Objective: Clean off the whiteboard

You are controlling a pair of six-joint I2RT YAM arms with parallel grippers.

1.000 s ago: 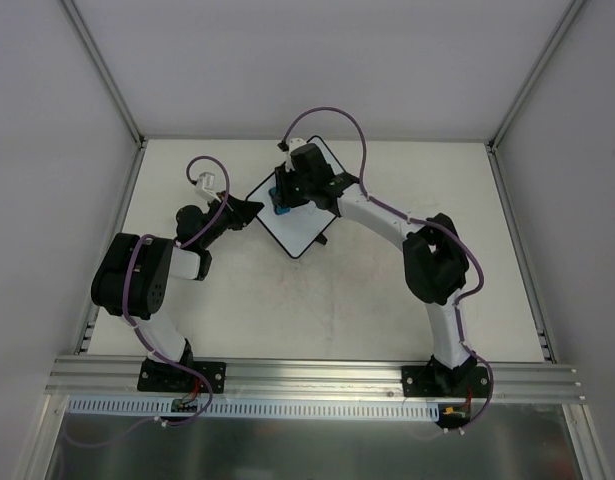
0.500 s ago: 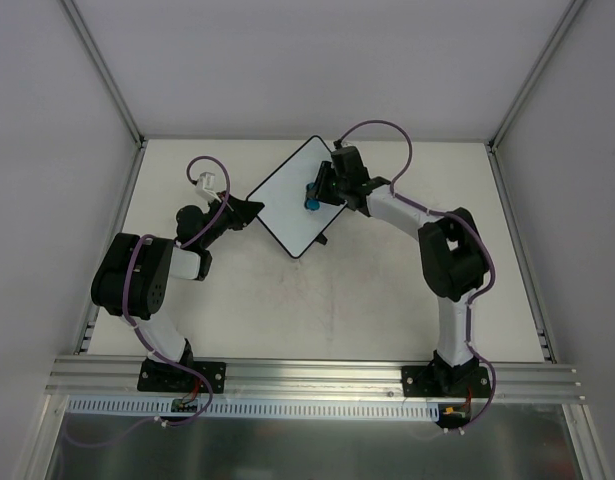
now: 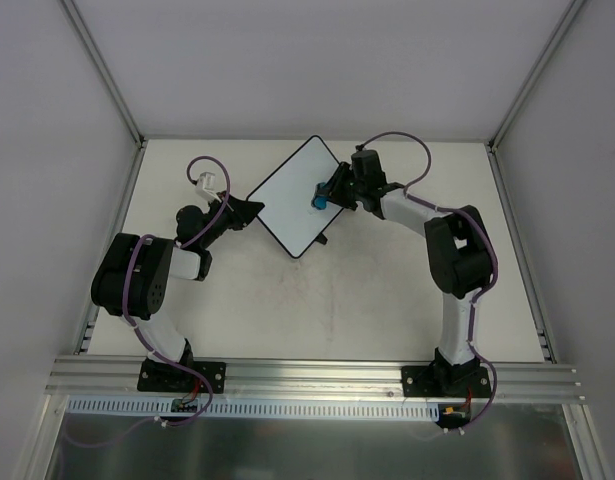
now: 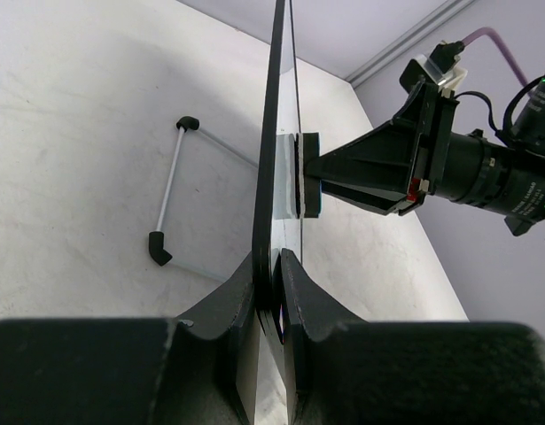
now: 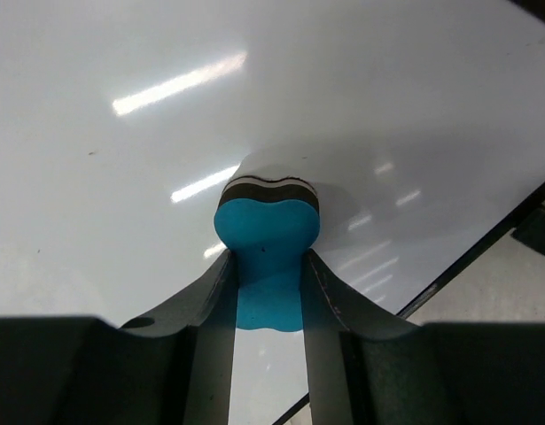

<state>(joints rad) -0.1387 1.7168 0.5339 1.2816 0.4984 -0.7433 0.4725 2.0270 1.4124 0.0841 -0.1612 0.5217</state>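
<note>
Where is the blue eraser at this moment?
The eraser is near the table's far middle in the top view, held by the right gripper and pressed on the whiteboard.

Glossy, smooth, reflective whiteboard (image 5: pixel 166 177); matt blue foam-like eraser (image 5: pixel 268 239); matt, faintly mottled table (image 4: pixel 77 133).

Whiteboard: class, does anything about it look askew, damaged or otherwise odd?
The whiteboard sits skewed like a diamond, corners pointing at the edges of the table, its left corner pinched in the left hand. The right hand presses the blue eraser on it. No damage or spill shows.
</note>
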